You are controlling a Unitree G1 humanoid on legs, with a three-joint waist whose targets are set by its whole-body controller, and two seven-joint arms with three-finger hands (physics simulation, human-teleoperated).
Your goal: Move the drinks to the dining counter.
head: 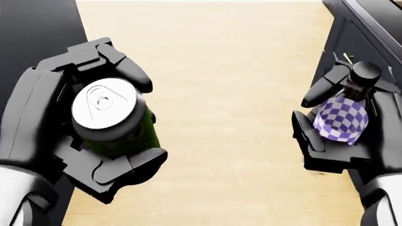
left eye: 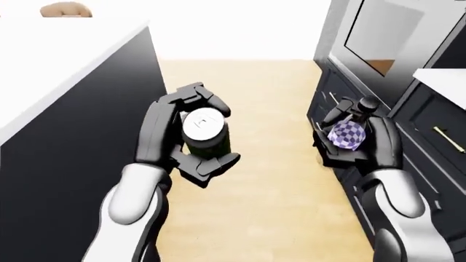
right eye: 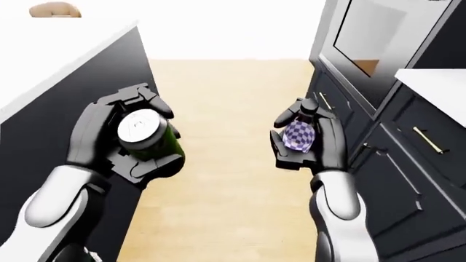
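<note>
My left hand point(head: 94, 132) is shut on a dark green can point(head: 110, 115) with a silver top, held upright over the wooden floor. It also shows in the left-eye view point(left eye: 205, 132). My right hand point(head: 342, 132) is shut on a small bottle point(head: 342, 117) with a purple-and-white checkered body and a black cap. The bottle also shows in the right-eye view point(right eye: 299, 134). A white-topped counter point(left eye: 51, 65) with a dark side stands at the left of the eye views.
Dark cabinets with brass handles point(right eye: 430, 141) and an oven front point(right eye: 364, 33) line the right. A tan round thing point(left eye: 65, 9) lies on the white counter at top left. A wooden floor aisle point(left eye: 247, 93) runs between counter and cabinets.
</note>
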